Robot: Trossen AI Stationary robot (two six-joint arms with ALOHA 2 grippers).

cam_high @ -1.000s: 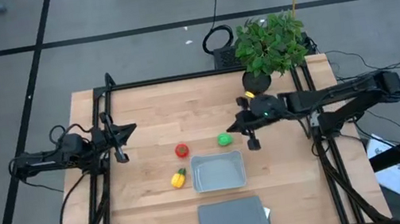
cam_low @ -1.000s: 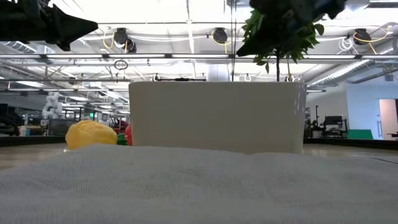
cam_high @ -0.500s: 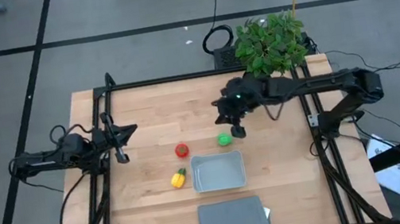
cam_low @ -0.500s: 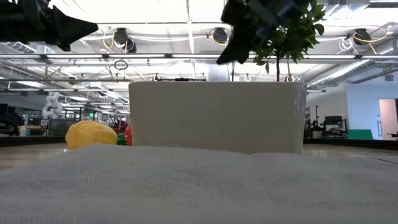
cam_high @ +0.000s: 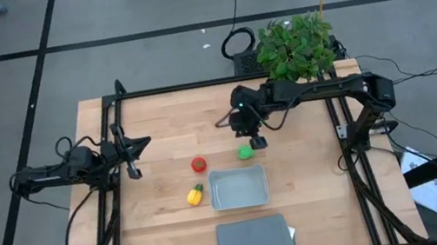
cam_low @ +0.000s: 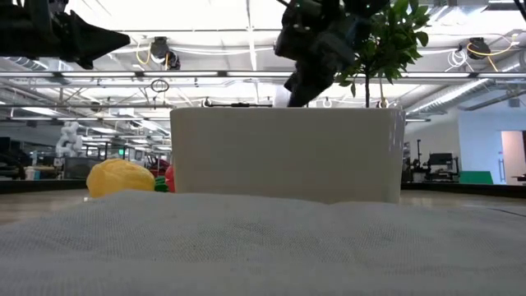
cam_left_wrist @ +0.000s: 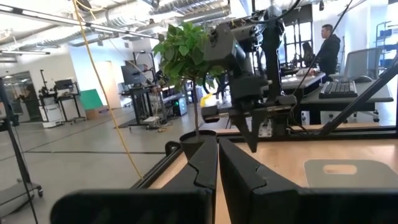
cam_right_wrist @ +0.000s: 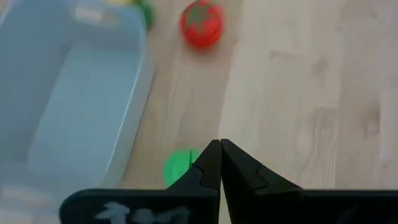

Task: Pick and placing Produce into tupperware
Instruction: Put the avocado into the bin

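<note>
The round green piece (cam_high: pixel 245 152) lies on the wood just beyond the tupperware's far rim. In the right wrist view, the green piece (cam_right_wrist: pixel 181 165) shows right beside the fingertips. My right gripper (cam_high: pixel 256 141) hangs shut above the table near its middle, touching nothing. The red piece (cam_high: pixel 199 164) sits to the left of the green one. The yellow piece with a green tip (cam_high: pixel 195 196) lies by the left wall of the tupperware (cam_high: pixel 238 187). My left gripper (cam_high: pixel 131 159) waits shut over the table's left side.
A flat darker grey cloth (cam_high: pixel 254 238) lies near the table's near edge. A leafy potted plant (cam_high: pixel 295 47) stands at the far right corner, behind my right arm. Black frame rails run along both sides. Bare wood lies between the two arms.
My right gripper has swung toward the table's left and slightly toward the far edge. It started to the right of the green piece and now hangs just beside it, and the arm has folded in. The produce and the tupperware have stayed where they were.
</note>
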